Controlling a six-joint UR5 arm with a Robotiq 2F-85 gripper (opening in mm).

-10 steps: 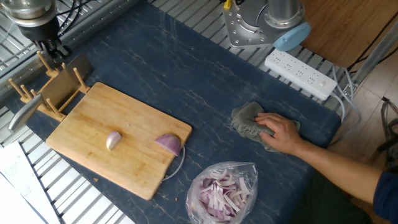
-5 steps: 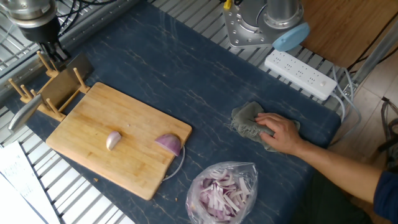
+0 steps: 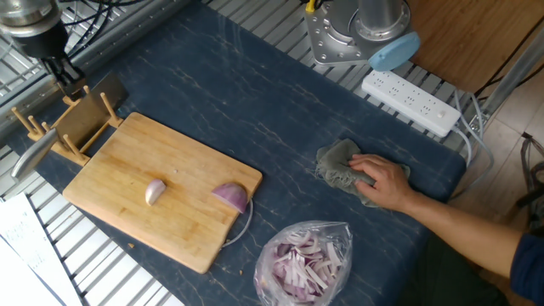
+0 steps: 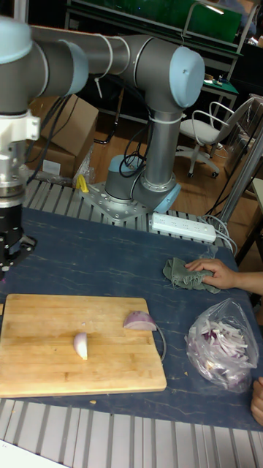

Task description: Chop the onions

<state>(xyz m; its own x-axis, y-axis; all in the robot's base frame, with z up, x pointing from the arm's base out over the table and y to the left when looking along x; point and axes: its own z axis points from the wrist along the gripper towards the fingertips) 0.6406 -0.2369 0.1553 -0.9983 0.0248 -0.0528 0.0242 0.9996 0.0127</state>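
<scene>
Resting on the wooden cutting board (image 3: 161, 191), two onion pieces are seen: a small pale wedge (image 3: 155, 192) near the board's middle and a larger purple half-dome (image 3: 230, 197) at its right edge, well apart from each other. The board is laid on the dark blue surface (image 3: 255, 110). The robot's hand (image 3: 66, 75) is held at the far left, above a wooden rack (image 3: 72, 126) beside the board's far-left corner; how far it is open cannot be told, nor whether anything is gripped. A knife handle (image 3: 34, 153) is seen projecting from the rack toward the left. To the right, a grey cloth (image 3: 340, 166) is pressed by a person's hand (image 3: 382, 180). A clear plastic bag (image 3: 304, 259) of onion strips is placed at the near edge, right of the board. A white power strip (image 3: 410, 100) is set at the far right.
</scene>
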